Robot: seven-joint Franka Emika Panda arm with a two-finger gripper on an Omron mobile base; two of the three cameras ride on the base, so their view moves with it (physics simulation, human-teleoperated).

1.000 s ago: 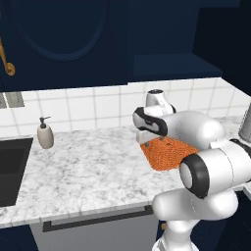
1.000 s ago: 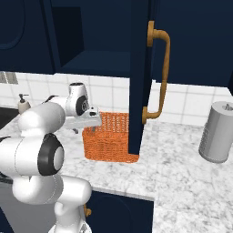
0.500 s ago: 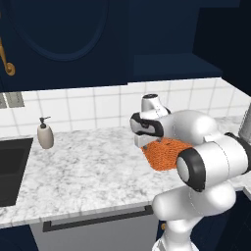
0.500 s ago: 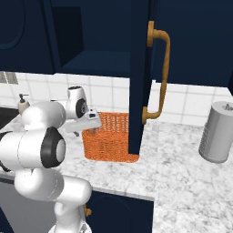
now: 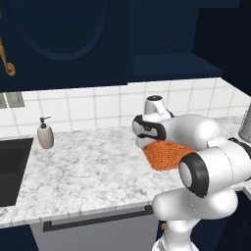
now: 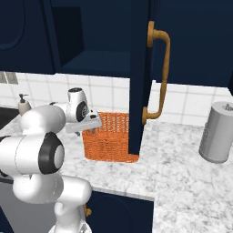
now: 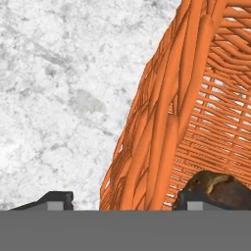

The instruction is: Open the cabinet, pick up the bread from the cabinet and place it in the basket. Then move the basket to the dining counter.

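The basket (image 6: 110, 136) sits on the marble table (image 6: 182, 173), against the tiled wall and just under the open cabinet (image 6: 104, 41). In the hand view its woven wall (image 7: 171, 122) rises between the two finger tips, one at seven o'clock outside the basket and one at five o'clock inside it, so the jaws (image 7: 117, 198) stand apart astride the rim without visibly pressing it. The bread (image 7: 218, 188), a dark brown crust, lies inside the basket at five o'clock, half cut off by the frame edge and the inner tip.

From the left base view the arm's white links cover most of the basket (image 5: 164, 154), but the finger tips show just below the hand. From the right, the open navy cabinet door (image 6: 141, 77) with its brass handle (image 6: 157, 77) hides the basket's right end.

On the table, a soap dispenser (image 5: 45, 136) stands at nine o'clock beside a black sink (image 5: 12, 169), and a grey canister (image 6: 218, 132) stands at three o'clock. White tiles back the table; a grey drawer front (image 5: 98, 230) sits below.
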